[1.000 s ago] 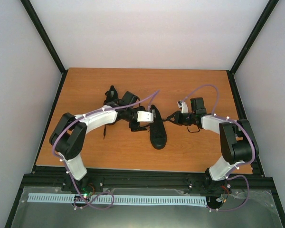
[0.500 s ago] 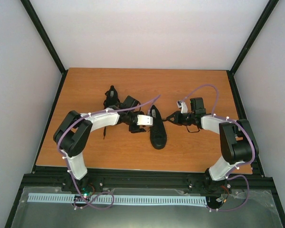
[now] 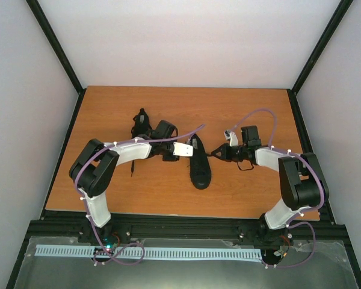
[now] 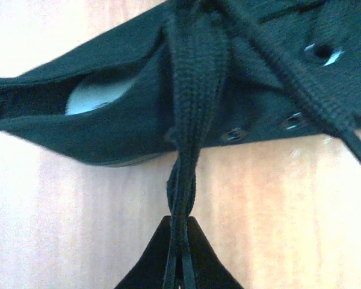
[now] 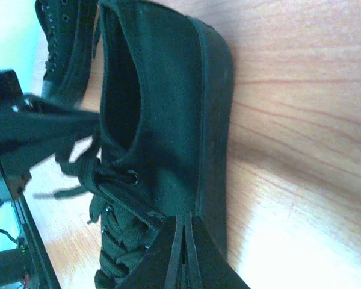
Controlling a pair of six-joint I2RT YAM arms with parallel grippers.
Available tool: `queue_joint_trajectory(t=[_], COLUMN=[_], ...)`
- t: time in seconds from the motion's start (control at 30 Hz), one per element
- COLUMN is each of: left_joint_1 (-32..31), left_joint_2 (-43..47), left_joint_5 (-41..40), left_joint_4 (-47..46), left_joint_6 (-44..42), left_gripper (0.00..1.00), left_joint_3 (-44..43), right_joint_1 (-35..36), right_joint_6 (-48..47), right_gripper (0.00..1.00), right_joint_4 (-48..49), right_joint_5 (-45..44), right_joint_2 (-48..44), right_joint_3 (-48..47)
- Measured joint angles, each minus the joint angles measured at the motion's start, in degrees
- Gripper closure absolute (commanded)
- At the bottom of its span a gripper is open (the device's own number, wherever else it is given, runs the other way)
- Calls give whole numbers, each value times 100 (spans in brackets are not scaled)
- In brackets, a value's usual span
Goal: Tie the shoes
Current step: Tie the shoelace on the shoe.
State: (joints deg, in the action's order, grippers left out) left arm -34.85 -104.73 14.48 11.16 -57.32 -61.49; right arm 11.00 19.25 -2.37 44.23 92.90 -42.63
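Note:
One black shoe (image 3: 200, 171) lies mid-table, toe toward me. My left gripper (image 3: 191, 149) sits at its left side, by the ankle opening. In the left wrist view that shoe (image 4: 108, 120) fills the top, and a twisted black lace (image 4: 189, 120) runs down from it into my left gripper (image 4: 179, 221), which is shut on it. My right gripper (image 3: 218, 152) is at the shoe's right side. In the right wrist view it (image 5: 183, 220) is shut, with a taut lace (image 5: 138, 195) running from an eyelet to its tips. The other shoe (image 3: 142, 120) lies behind the left arm.
The wooden table (image 3: 108, 186) ends in black frame rails at the left, right and front. The second shoe (image 5: 63, 42) also shows at the top left of the right wrist view. A loose lace end (image 3: 132, 168) trails on the wood under the left forearm.
My left gripper was open beside the shoe and has now shut on the lace. Its arm has shifted a little. The right gripper has stayed shut in almost the same place.

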Motion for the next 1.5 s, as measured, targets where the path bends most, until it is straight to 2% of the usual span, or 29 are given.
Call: queue_joint_trajectory(t=[0.3,0.6,0.63,0.67,0.7,0.73,0.77,1.0,1.07,1.13,1.27,1.37,1.5], left_joint_1=[212,260,269,278,282,289,289,173,96,7,-111,-160,-168], left_joint_2=[-118,-284,-284,-284,-284,-282,-273,385,634,798,785,691,590], left_joint_5=[-275,-260,-247,-221,-175,-94,-9,675,813,951,1062,1198,1423], left_joint_4=[-688,-835,-839,-833,-811,-767,-695,92,203,238,225,317,575], left_joint_6=[-450,-634,-640,-651,-671,-702,-721,-787,-782,-741,-584,-518,-420], left_gripper=[99,98,84,57,38,30,27,26,31,39,50,49,41], left_joint_3=[0,0,0,0,0,-2,-2,-2,-2,-2,2,4,7], right_joint_1=[0,0,0,0,2,2,2,68,101,129,179,195,195], right_joint_6=[-109,-188,-195,-199,-203,-208,-208,-236,-243,-251,-256,-256,-254], right_gripper=[97,97,97,97,97,97,97,97,97,97,97,97,97], right_joint_4=[-179,-197,-201,-201,-208,-214,-221,-212,-212,-212,-214,-216,-212], right_joint_5=[17,17,17,20,31,39,44,70,83,87,98,103,107], right_joint_2=[-42,-42,-42,-42,-33,-15,17,278,315,345,396,396,396], right_joint_3=[168,166,166,164,153,133,87,-378,-466,-525,-586,-586,-588])
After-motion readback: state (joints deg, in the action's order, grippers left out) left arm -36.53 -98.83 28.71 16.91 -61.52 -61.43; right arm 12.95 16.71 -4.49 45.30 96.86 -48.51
